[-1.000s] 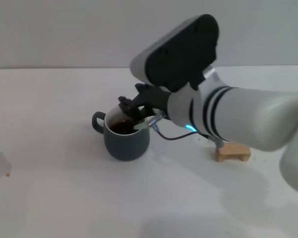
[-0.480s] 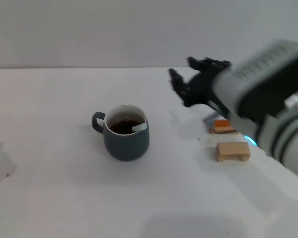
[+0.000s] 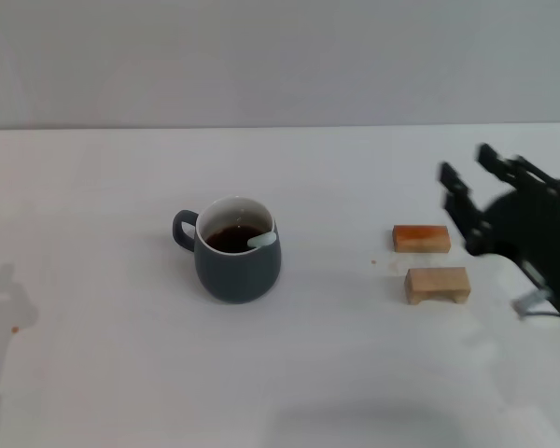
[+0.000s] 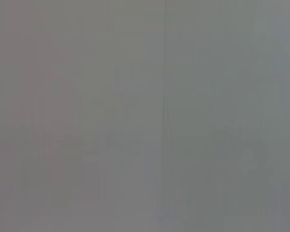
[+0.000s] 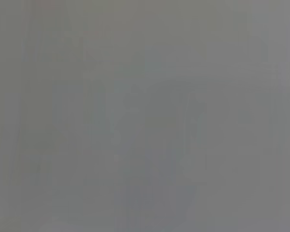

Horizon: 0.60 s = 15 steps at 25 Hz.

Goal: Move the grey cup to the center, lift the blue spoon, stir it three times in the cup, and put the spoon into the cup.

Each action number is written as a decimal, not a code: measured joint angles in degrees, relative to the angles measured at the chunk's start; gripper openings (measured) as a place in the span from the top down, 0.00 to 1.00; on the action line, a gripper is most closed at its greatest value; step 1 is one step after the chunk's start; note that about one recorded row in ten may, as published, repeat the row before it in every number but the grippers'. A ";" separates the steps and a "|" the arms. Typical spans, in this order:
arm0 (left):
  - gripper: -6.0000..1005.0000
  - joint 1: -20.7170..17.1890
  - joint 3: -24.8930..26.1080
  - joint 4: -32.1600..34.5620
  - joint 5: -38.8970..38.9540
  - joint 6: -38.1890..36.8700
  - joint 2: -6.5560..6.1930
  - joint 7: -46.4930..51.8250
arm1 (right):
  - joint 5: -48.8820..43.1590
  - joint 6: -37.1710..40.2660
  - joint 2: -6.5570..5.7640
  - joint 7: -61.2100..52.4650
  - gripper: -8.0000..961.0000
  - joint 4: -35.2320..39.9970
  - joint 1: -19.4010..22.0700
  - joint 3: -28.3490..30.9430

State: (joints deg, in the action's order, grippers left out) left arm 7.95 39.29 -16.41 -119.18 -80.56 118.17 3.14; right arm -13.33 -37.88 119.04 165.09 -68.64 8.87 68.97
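Note:
In the head view the grey cup [image 3: 236, 259] stands upright near the middle of the white table, handle pointing left, dark liquid inside. The blue spoon [image 3: 261, 240] rests in the cup, and only the pale end of its handle shows over the right rim. My right gripper [image 3: 474, 194] hangs at the far right edge, well away from the cup, open with nothing between its fingers. The left gripper is out of view. Both wrist views show only a blank grey surface.
Two small wooden blocks lie right of the cup: an orange-topped block [image 3: 421, 238] and a plain block [image 3: 438, 284] in front of it, both close to my right gripper. The white table [image 3: 121, 373] stretches on all sides.
My right arm has pulled back from over the cup to the far right edge, leaving the spoon in the cup. The cup has not moved.

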 joint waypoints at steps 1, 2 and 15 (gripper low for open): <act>1.00 0.00 -0.01 -0.01 0.00 -0.13 0.00 0.24 | -0.02 -3.75 0.02 0.03 0.55 2.81 -0.13 1.15; 1.00 0.15 -0.18 -0.02 -0.02 -0.39 0.00 1.57 | 0.03 -11.03 0.07 0.05 0.55 8.29 -0.72 3.84; 1.00 0.77 -0.81 0.20 -0.08 -0.93 0.19 2.09 | 8.59 -16.05 0.52 0.09 0.55 21.40 -1.11 12.86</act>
State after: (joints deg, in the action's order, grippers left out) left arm 8.72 38.48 -16.21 -119.26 -81.49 118.36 5.24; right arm -4.73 -53.93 119.57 165.18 -47.24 7.76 81.83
